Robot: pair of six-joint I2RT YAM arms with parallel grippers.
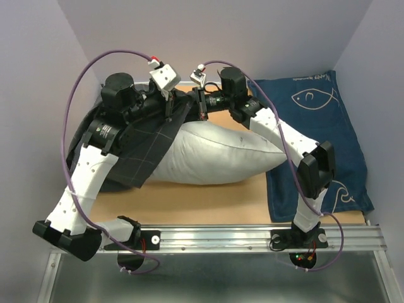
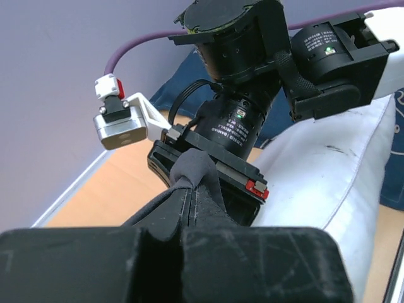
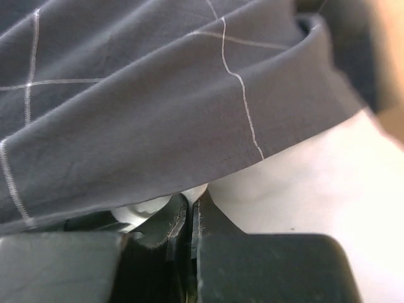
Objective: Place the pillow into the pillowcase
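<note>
plump white pillow (image 1: 221, 154) lies across the wooden table (image 1: 208, 205), left end sheathed in the grey grid-lined pillowcase (image 1: 136, 154). left gripper (image 2: 183, 243) and right gripper (image 3: 191, 243), side by side near the far wall (image 1: 214, 38), each clamp its fabric; tabletop shows along the near edge.

Matt grey cloth pillowcase (image 3: 158, 113) over smooth white cloth pillow (image 1: 214, 154).

2 arms, left arm (image 1: 82, 183) and right arm (image 1: 297, 142): white plastic link shells, black cylindrical joint motors. Purple cables (image 1: 68, 101) arcing off both, widest loop at 10 o'clock in top view. White boxy wrist camera (image 1: 165, 76) at 12 o'clock, red-tipped plug. Black bases (image 1: 297, 238) at 6 o'clock; red wires beneath both. Left gripper (image 2: 189, 196) fingers black, scuffed with fine scratches. Motor housing (image 2: 233, 120): white-print label, 1 green light; small red tab (image 2: 255, 186) at its 5 o'clock.
</note>
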